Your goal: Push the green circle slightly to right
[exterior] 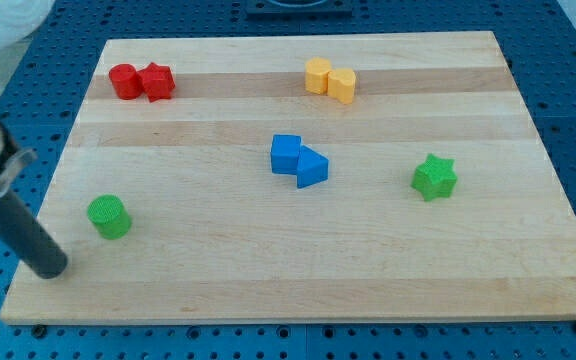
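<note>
While my tip (52, 268) rests low-left, the green circle (109, 216) sits just up-right, apart.

Green circle (109, 216) & star (434, 177); red (141, 81), yellow (329, 79), blue (298, 160) pairs.

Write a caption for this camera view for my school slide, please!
My tip sits just left of and below the green circle, ready to nudge it right across the wooden board.

My tip (50, 268) rests low at the view's left.
</note>
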Controlling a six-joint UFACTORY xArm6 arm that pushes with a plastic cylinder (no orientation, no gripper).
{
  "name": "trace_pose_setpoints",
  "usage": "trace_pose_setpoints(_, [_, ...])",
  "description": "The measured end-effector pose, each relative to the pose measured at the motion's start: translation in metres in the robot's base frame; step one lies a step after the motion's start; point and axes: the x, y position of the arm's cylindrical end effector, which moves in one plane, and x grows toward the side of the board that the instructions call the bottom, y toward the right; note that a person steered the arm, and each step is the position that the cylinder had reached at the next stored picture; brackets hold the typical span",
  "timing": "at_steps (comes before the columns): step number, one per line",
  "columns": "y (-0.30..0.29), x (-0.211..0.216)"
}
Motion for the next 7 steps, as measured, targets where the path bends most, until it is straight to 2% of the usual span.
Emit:
trace_pose_setpoints(1, [0.001,-0.091])
trace_pose_setpoints(2, [0.003,-0.116])
trace_pose_setpoints(3, [0.017,-0.116])
trace_pose_setpoints(4, [0.072,-0.113])
trace_pose_setpoints(6, [0.072,-0.113])
trace_pose_setpoints(7, [0.006,-0.122])
